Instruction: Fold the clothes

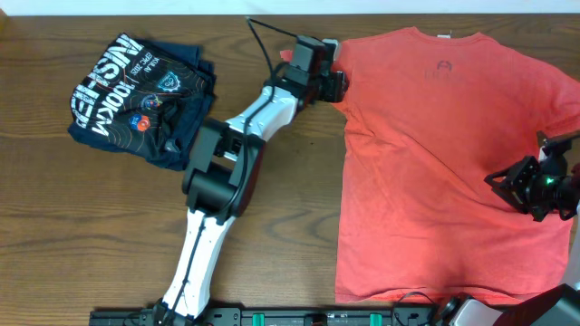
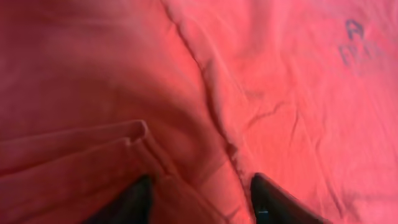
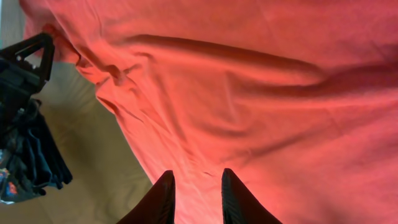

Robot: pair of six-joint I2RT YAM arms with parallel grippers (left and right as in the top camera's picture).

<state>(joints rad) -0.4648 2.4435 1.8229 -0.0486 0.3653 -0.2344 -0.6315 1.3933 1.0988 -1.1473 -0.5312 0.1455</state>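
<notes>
Overhead view: An orange-red T-shirt point(image 1: 426, 163) is spread flat on the right half of the wooden bench point(image 1: 299, 235), collar towards the far edge, with faint lettering seen below the collar. A navy folded shirt point(image 1: 136, 95) with white lettering is set well apart at the far left. The left claw point(image 1: 337, 86) is placed at the T-shirt's left shoulder, at the sleeve. The right claw point(image 1: 530, 186) is positioned over the garment's right edge, about mid-length.

Left wrist view: The frame is filled by the T-shirt point(image 2: 298, 93). The left claw point(image 2: 202, 202) is seen with its fingers point(image 2: 134, 202) partly apart and creased cloth lying between them. A doubled sleeve hem point(image 2: 137, 132) is noted just above the left-hand finger. The cloth is not yet gripped.

Right wrist view: The right claw point(image 3: 196, 196) is seen nearly closed, its fingers point(image 3: 165, 199) set narrowly apart with the T-shirt point(image 3: 261, 112) visible below through the gap. A long ridge of cloth is raised across the garment. The bench point(image 3: 106, 155) and the navy folded shirt point(image 3: 31, 162) are visible at left.
</notes>
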